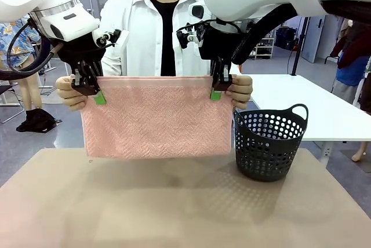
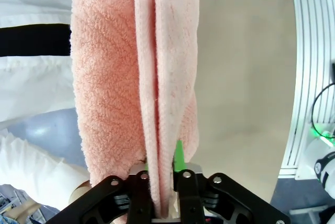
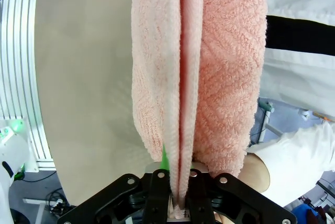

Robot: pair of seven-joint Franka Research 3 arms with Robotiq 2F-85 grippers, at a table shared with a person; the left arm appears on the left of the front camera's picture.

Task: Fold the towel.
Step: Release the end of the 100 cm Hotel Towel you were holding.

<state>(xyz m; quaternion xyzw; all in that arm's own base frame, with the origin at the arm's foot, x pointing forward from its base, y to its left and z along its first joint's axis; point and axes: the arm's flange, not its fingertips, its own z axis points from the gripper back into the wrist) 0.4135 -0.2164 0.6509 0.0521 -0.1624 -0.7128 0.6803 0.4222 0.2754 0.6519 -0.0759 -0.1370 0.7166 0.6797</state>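
Note:
The salmon-pink towel (image 1: 153,117) hangs doubled and spread flat in the air above the table, its lower edge just over the tabletop. My left gripper (image 1: 95,94) pinches its upper left corner and my right gripper (image 1: 217,91) its upper right corner. The left wrist view has the towel's layers (image 2: 157,77) running down between my left gripper's (image 2: 162,182) fingers. In the right wrist view the towel (image 3: 199,67) is clamped tightly in my right gripper (image 3: 177,182). The person's hands (image 1: 69,94) (image 1: 240,91) hold the same two corners just outside my grippers.
A dark perforated plastic basket (image 1: 269,143) stands on the tan table (image 1: 174,207) at the right, close to the towel's lower right corner. The person in a white shirt stands directly behind the towel. A white table sits farther back on the right.

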